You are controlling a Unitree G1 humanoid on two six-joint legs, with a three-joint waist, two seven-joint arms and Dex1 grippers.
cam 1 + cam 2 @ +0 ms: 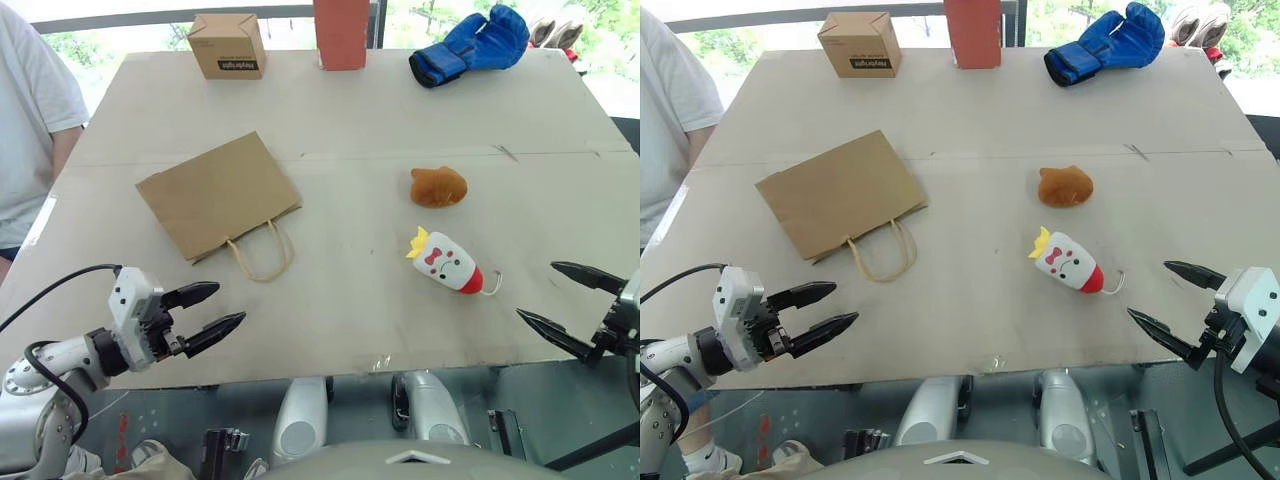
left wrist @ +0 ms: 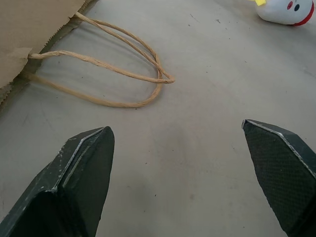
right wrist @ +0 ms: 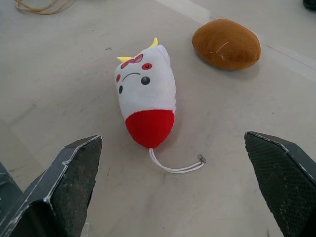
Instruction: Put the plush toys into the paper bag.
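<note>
Both pincers wide open, empty: left pincer (image 1: 203,310), right pincer (image 1: 567,304). Flat brown paper bag (image 1: 215,193) lying shut; could push soft white-and-red plush toy (image 1: 447,260) or fuzzy brown plush toy (image 1: 438,187) against it, not in.

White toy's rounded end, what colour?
Red, clearest in the right wrist view.

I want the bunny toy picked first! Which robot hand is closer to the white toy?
Right. The right gripper sits just beside the white toy; the left gripper is across the table, by the paper bag.
</note>
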